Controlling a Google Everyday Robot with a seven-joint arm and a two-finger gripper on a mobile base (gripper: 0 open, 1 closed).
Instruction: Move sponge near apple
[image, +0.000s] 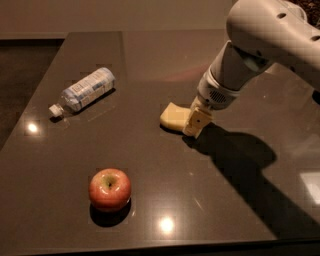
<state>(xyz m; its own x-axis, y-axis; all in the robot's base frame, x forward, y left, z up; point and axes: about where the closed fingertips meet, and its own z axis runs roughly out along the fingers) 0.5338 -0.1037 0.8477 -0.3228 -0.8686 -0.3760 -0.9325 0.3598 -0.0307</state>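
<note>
dark glossy table (150, 65), pale wall (100, 15) | gripper (193, 127) touching sponge (173, 115), grip unclear | apple (110, 189) well apart

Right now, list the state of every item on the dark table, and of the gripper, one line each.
Pale yellow wavy-edged sponge: lying flat, its right end against the gripper, well apart from the apple.
Round red apple: upright, stem dimple up, alone near the table's front edge.
Clear plastic bottle: lying on its side, white cap on, untouched.
Gripper: lowered to the table at the sponge's right end.
</note>
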